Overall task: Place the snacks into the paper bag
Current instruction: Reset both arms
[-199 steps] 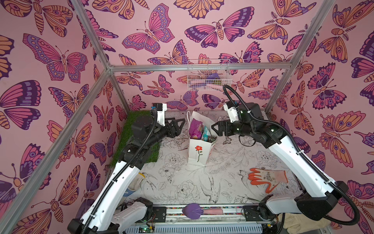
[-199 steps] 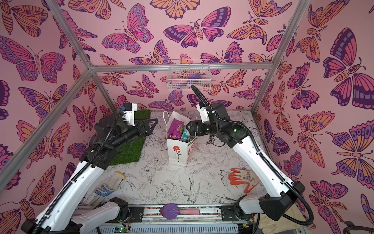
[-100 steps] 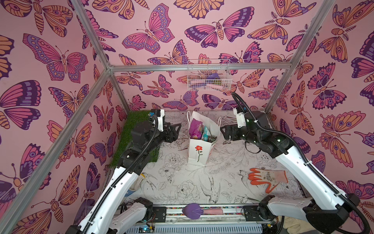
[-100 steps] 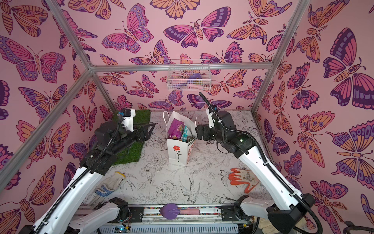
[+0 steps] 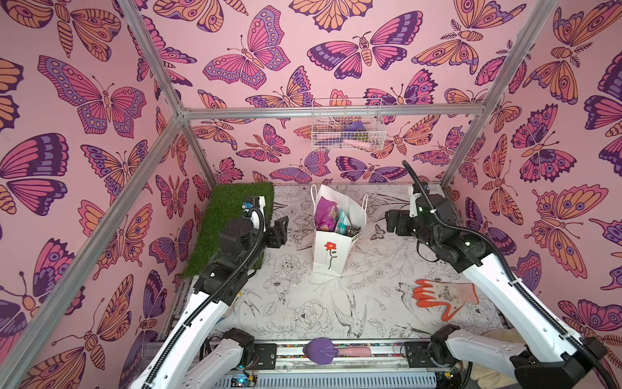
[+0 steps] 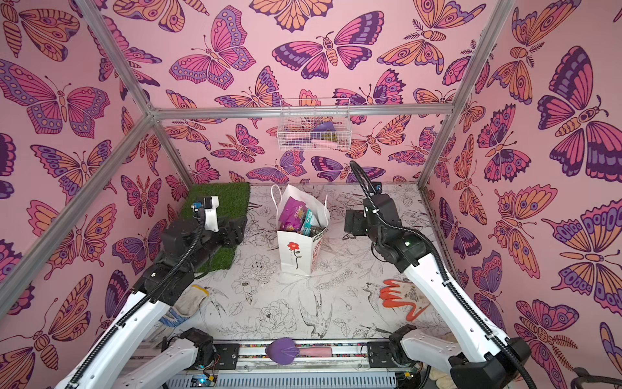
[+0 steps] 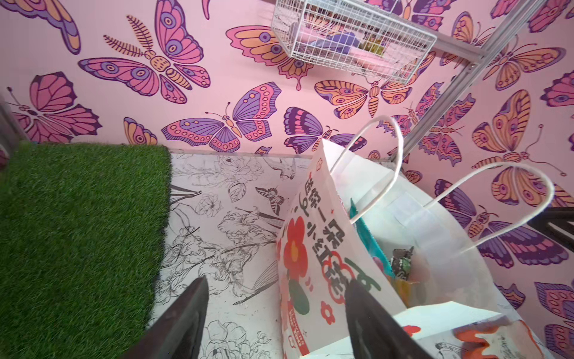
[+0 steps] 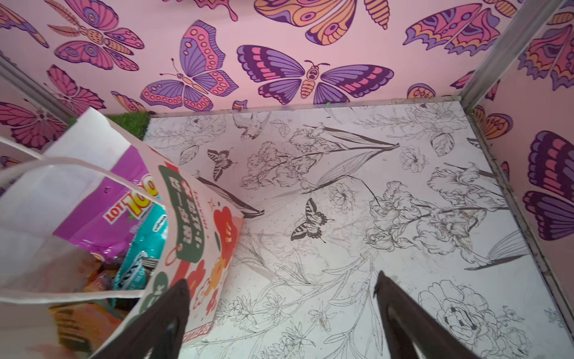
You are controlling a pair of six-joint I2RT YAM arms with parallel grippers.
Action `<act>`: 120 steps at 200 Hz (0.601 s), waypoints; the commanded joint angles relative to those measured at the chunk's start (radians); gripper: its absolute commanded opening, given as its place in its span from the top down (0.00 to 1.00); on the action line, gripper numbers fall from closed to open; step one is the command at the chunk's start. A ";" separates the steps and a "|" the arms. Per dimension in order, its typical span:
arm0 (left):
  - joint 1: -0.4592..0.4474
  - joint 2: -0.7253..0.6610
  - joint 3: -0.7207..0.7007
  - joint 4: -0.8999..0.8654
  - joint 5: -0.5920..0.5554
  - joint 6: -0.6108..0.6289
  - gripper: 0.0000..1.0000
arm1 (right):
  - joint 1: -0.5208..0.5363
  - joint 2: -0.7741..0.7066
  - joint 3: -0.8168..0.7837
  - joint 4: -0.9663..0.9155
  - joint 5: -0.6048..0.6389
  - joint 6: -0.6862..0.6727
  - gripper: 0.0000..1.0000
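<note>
An orange glove (image 5: 444, 296) lay flat at near right. Farther in, the paper bag (image 5: 328, 259) stood upright mid-table with its mouth open. The snacks (image 5: 325, 215) sat inside it, purple and teal wrappers uppermost. The left gripper (image 5: 280, 230) and right gripper (image 5: 392, 222) flanked the bag, clear of it, jaws spread and empty. A grass mat (image 5: 229, 208) occupied the far left.

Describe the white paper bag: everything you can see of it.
The paper bag is tall, white paper with white cord handles, a red flower on a dark stem in front and red-and-green print on its side. It stands upright and open on the table, toward the back. A purple packet and a teal packet poke from its top. The left tool and right tool, both open, flank it without touching.
</note>
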 commanded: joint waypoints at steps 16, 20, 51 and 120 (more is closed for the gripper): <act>0.002 -0.040 -0.074 -0.006 -0.114 0.042 0.29 | -0.012 -0.088 -0.161 0.148 0.116 -0.032 0.07; 0.002 -0.043 -0.082 -0.006 -0.119 0.044 0.29 | -0.013 -0.096 -0.174 0.158 0.124 -0.037 0.07; 0.002 -0.079 -0.148 -0.005 -0.166 0.054 0.28 | -0.017 -0.151 -0.286 0.229 0.205 -0.070 0.01; 0.001 -0.145 -0.297 0.036 -0.346 0.085 0.29 | -0.017 -0.273 -0.523 0.425 0.368 -0.168 0.01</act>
